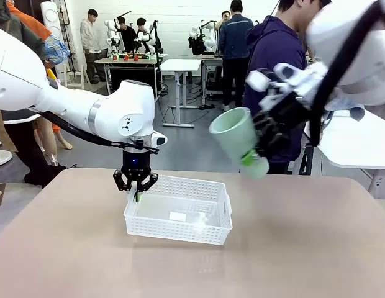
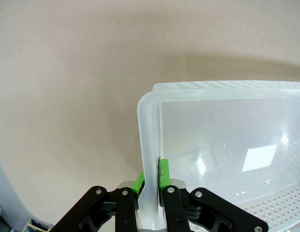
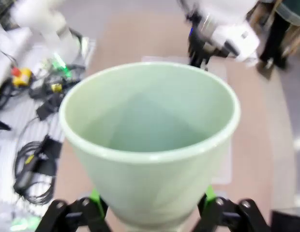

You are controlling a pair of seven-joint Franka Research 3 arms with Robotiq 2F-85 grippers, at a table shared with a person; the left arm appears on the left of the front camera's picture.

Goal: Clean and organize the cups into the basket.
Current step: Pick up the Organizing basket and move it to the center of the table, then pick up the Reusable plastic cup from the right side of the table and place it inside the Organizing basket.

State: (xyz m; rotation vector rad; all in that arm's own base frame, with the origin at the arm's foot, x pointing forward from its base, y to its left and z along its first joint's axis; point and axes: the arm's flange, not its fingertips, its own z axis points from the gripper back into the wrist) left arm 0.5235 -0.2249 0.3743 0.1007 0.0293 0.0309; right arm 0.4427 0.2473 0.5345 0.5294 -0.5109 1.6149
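Note:
The white lattice-sided basket (image 1: 180, 210) rests on the table's middle. My left gripper (image 1: 136, 188) is shut on its left rim; in the left wrist view the green pads (image 2: 163, 172) pinch the basket wall (image 2: 149, 145) between them. High at the right, my right gripper (image 1: 258, 158) is shut on the pale mint green cup (image 1: 233, 133), which is tilted with its mouth facing left and up, well above the table. From the right wrist, the cup (image 3: 150, 145) sits between the green pads (image 3: 96, 198), empty inside. The tan-brown cups are out of view.
The tan table (image 1: 292, 248) spreads wide around the basket. A person in a dark purple top (image 1: 273, 49) stands at the far side behind my right arm. A white table (image 1: 360, 143) stands at the far right.

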